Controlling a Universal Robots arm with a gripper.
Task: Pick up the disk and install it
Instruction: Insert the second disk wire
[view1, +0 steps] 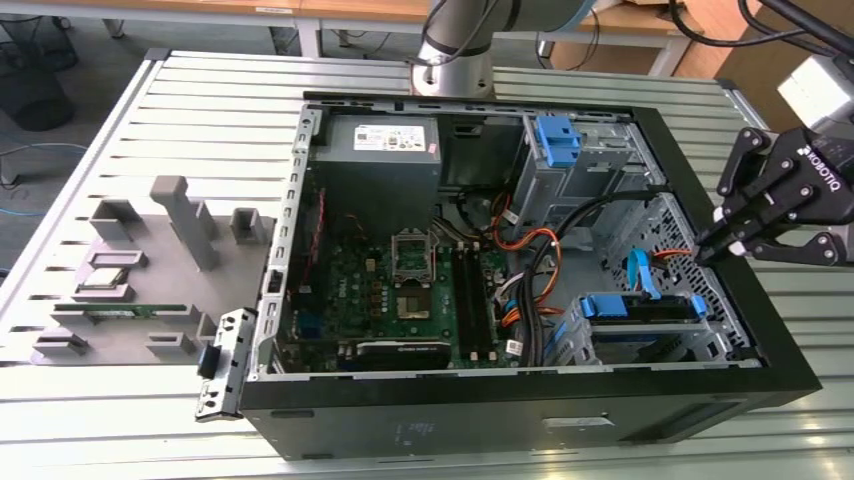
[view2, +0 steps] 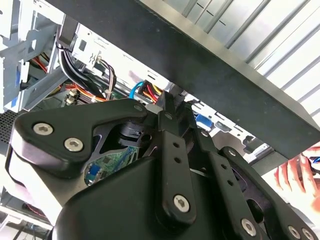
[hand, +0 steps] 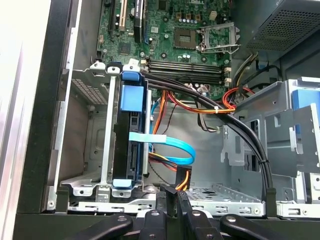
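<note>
Gripper (view1: 705, 252) hangs over the edge of the open computer case (view1: 534, 425) on the exterior view's right, above the black rim. Its two fingertips are slightly apart and nothing is between them, so the jaws are slightly open and empty. In the first wrist view the fingertips (hand: 169, 196) also stand slightly apart, just over the metal floor of the case.

The disk (view1: 641, 308) in its blue frame sits already inside the metal drive cage near that same corner of the case, seen edge-on in the first wrist view (hand: 131, 137). A light blue flat cable (hand: 167, 145) runs from beside it. Orange and black wires (hand: 210, 107) cross toward the green motherboard (view1: 400, 290). Another blue bracket (view1: 557, 140) is fixed at the far cage.
</note>
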